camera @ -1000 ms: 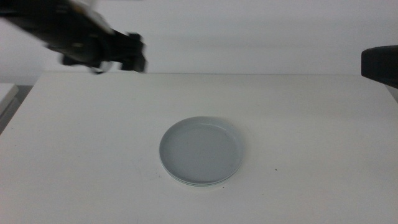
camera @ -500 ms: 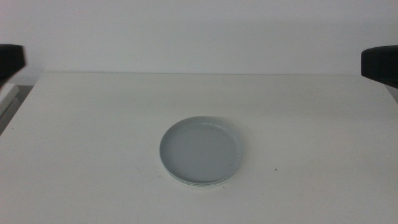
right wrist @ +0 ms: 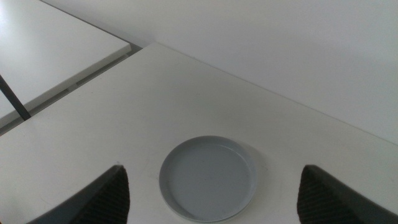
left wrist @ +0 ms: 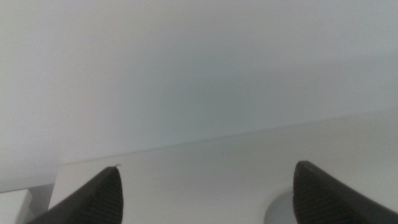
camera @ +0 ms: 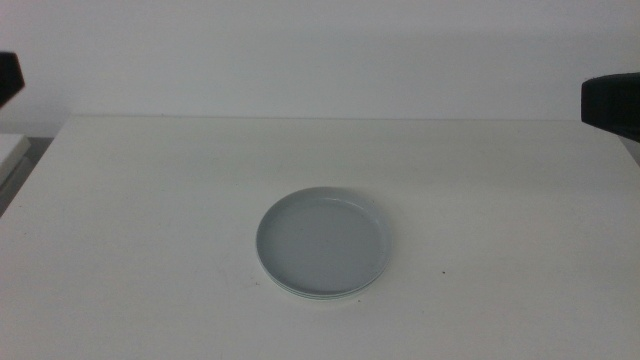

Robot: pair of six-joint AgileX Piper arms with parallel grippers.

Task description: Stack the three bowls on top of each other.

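Both grippers were spread wide and held nothing. Left gripper [left wrist: 205, 193] showed two dark jaw tips far apart at the frame edge in its wrist view, nothing between them but table and wall; a sliver of the bowl stack's rim peeked in beside one jaw. Right gripper [right wrist: 211, 193] also had its jaws wide apart, hanging above the table with the bowl stack seen between them, not touching it.

Bowls sat stacked near the middle of the table [camera: 150, 200], a bit toward the near edge. Grey-blue bowl [camera: 322, 241] was on top, face up, empty. Under it only thin rim edges of the lower bowls [camera: 318, 296] showed at the near side, pale, colours too faint to tell which was which. Stack looked slightly offset, lower rims peeking out toward the camera.

In the middle view the left arm [camera: 8, 78] was just a dark bit at the left edge, well apart from the stack. Right arm [camera: 610, 102] was a dark block at the right edge, also well apart. Small dark speck [camera: 443, 270] lay on the table right of the stack. White wall [camera: 320, 50] stood behind the table. Second pale surface [right wrist: 50, 43] lay beside the table, separated by a gap, in the right wrist view.
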